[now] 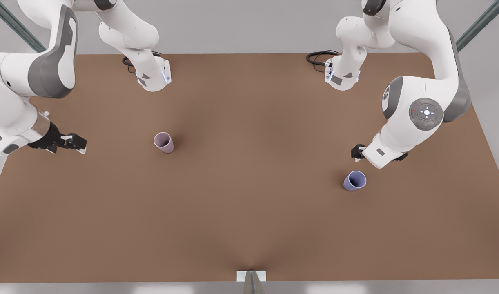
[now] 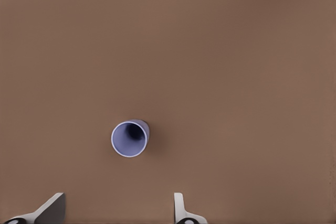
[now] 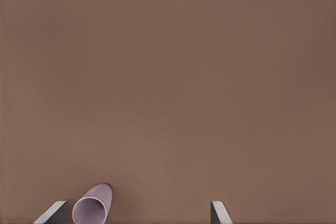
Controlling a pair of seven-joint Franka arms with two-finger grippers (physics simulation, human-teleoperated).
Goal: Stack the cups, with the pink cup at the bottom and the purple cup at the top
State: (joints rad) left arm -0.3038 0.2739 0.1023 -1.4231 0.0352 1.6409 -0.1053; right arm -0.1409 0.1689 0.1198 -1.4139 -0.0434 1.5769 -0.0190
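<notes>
L gripper [image 1: 357, 153] is held spread just above purple cup [image 1: 354, 180], likely lined up for a top pick. R gripper [image 1: 76, 143], also spread & empty, is pointed at pink cup [image 1: 163, 142], still apart from it (both cups upright, well apart). Plain brown table [image 1: 249, 212] is backed by grey wall

Both arms are glossy white with rounded grey joint covers; one joint cap carries a ring of small markings with a pale blue light. Black cables coil at the bases. Each black hand [image 1: 72, 143] ends in pale fingertips [image 2: 181, 211].
</notes>
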